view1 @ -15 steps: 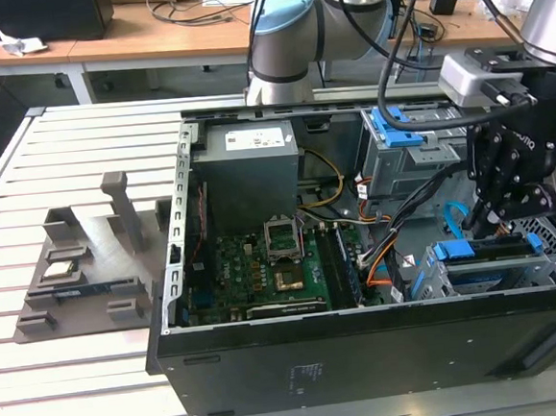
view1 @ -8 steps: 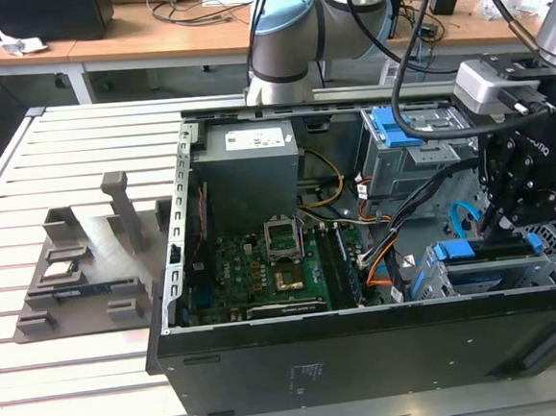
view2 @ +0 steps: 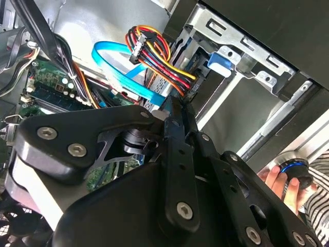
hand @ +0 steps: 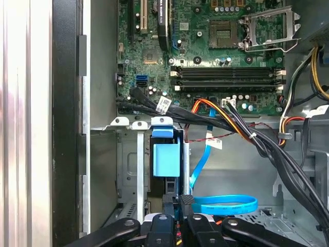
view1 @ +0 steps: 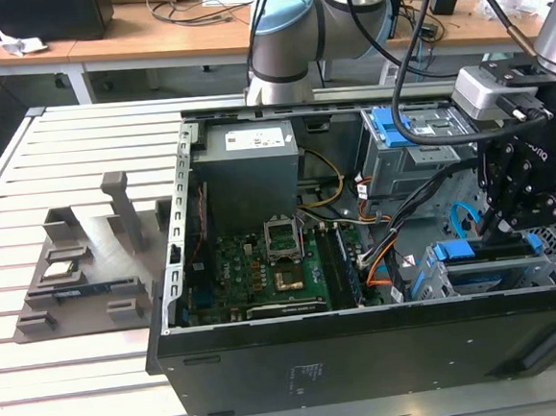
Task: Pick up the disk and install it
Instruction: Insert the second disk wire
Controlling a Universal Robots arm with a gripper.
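Fingers pinched together by the disk (hand: 167, 164); in the first wrist view my gripper (hand: 175, 203) is at its edge, holding nothing, the blue carrier frame standing edge-on in the slot of the drive cage (hand: 131, 154), beside the motherboard (hand: 216, 51). In the second wrist view my fingertips (view2: 177, 110) meet close under the bundle of coloured power wires (view2: 162, 54) and the blue data cable (view2: 121, 64); a person's hand (view2: 282, 182) rests on a round device outside the case. In the exterior view my gripper (view1: 511, 228) sits low over the cage at that view's right. Risk, as I judge it: a slight tilt jams the frame against the cage rails; those loose cables could snag my fingers.
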